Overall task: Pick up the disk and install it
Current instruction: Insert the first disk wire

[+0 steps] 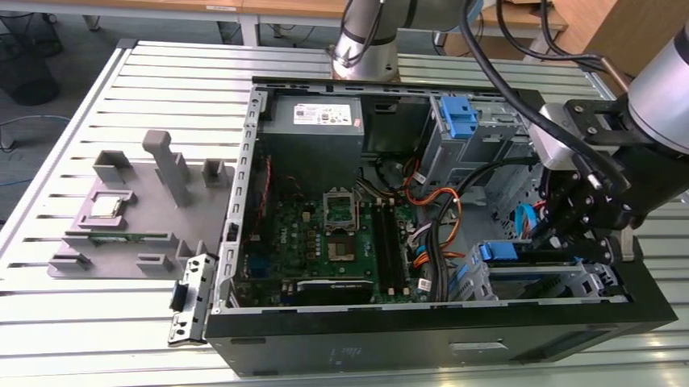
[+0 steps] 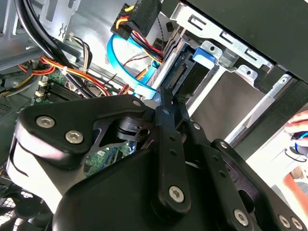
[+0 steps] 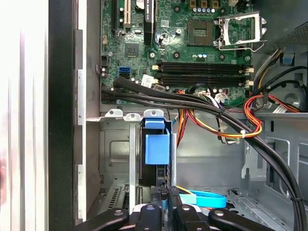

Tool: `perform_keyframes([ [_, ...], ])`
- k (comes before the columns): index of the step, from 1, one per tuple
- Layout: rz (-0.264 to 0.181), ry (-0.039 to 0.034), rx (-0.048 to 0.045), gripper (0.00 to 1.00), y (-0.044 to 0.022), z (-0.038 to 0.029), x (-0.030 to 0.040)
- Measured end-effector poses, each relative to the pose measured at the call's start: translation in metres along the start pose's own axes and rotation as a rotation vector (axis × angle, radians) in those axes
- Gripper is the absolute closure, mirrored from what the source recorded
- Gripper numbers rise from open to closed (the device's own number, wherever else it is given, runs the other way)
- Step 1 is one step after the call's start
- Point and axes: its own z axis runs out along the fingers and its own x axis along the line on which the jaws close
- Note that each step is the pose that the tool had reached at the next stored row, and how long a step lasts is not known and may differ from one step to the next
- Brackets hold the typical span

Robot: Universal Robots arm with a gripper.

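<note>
Open tower case [image 1: 431, 339] lying flat on slatted table [image 1: 129, 322], board [image 1: 323, 242] exposed at centre of exterior view. Arm entering from 1 o'clock, gripper [image 1: 586, 242] lowered into case at 4 o'clock of board, over drive cage [image 1: 560, 282]. Disk [image 3: 156, 149] seated edge-up in cage slot, blue carrier tab facing first wrist camera; same disk in exterior view as blue edge [image 1: 506, 251] just beside gripper, toward the exterior view's left. In second wrist view, disk's connector end [image 2: 180, 72] and blue tab visible past fingertips, metal cage wall alongside. Fingers [image 3: 159, 199] drawn narrow, tips close together at disk's near edge; whether pinching disk or merely touching it: cannot tell, contact hidden behind linkage. Blue ribbon cable [image 3: 204, 198] lying just beside fingertips; in second wrist view blue cable [image 2: 126, 67] looping up to black plug. Red-orange-yellow wire bundle [image 3: 250, 115] and black cables crossing between board and cage. Second blue bracket [image 1: 460, 117] standing in upper bay at 1 o'clock of board, well apart from gripper. Grey supply box [image 1: 318, 121] at 12 o'clock. Grey fixture [image 1: 129, 210] on table at 9 o'clock, outside case. Part of a person's hand [image 2: 298, 130] at edge of second wrist view, beyond case wall.
</note>
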Motion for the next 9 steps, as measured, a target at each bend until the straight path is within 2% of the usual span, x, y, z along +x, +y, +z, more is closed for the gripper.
perform_keyframes([
  [1, 0.0, -0.0076, -0.0001, 0.8, 0.0, 0.0, 0.0001],
  [3, 0.0, -0.0272, -0.0002, 0.8, 0.0, 0.0, 0.0003],
  [4, 0.0, -0.0317, -0.0003, 0.8, 0.0, 0.0, 0.0004],
  [9, 0.0, -0.0333, -0.0004, 0.8, 0.0, -0.0001, 0.0025],
])
